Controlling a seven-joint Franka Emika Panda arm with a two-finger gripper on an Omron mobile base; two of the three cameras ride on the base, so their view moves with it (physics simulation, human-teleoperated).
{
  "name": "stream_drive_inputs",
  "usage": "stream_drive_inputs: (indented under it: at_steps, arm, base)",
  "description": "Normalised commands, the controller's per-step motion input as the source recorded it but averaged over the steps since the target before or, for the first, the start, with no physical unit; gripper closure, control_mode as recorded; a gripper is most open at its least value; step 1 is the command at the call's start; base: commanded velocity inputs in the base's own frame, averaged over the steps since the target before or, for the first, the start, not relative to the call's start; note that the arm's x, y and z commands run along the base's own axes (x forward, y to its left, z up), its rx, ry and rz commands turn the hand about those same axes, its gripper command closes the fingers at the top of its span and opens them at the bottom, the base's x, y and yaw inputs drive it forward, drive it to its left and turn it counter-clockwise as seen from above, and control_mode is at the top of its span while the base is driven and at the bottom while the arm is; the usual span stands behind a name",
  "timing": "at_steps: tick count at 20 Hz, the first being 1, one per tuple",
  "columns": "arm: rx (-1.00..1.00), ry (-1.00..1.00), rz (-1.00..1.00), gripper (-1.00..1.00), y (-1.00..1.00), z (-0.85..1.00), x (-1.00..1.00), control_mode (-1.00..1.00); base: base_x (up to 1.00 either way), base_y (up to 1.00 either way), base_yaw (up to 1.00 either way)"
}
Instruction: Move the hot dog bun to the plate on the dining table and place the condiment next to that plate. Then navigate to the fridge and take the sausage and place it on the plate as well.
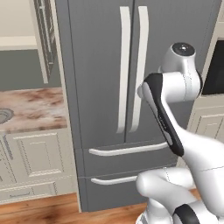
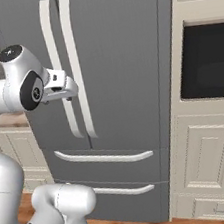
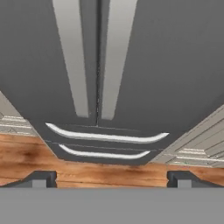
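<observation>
The fridge (image 1: 100,65) (image 2: 121,57) (image 3: 39,65) stands right in front of me, tall and dark grey, with both doors shut. Its two long silver door handles (image 1: 124,70) (image 2: 56,61) (image 3: 72,57) run side by side down the middle. My gripper (image 2: 70,89) (image 3: 111,179) is raised at about mid-door height, close to the handles, and is open with nothing between its fingers. In the hand view it looks down the doors to the two drawer handles (image 3: 105,138). The sausage, hot dog bun, plate, condiment and dining table are out of view.
Left of the fridge, a marbled counter (image 1: 39,107) with an inset sink (image 1: 3,114) tops cream cabinets (image 1: 35,157). On the fridge's right, a dark built-in oven (image 2: 208,60) sits in cream cabinetry (image 2: 206,156). Wood floor (image 3: 87,168) lies below.
</observation>
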Motion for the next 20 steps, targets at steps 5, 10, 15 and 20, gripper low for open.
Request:
stream_drive_inputs:
  at_steps: [5, 10, 15, 20]
  arm:
    - [0.03, 0.02, -0.16, -1.0, 0.09, 0.0, 0.39, -1.0]
    - [0.07, -0.32, -0.01, -1.0, -0.01, 0.01, 0.5, -1.0]
    - [0.08, -0.34, 0.01, -1.0, -0.21, -0.01, 0.79, -1.0]
    - [0.05, -0.02, 0.0, -1.0, -0.12, -0.01, 0.99, -1.0]
  base:
    - [0.0, 0.0, 0.0]
    - [0.0, 0.0, 0.0]
    - [0.0, 0.0, 0.0]
    - [0.0, 0.0, 0.0]
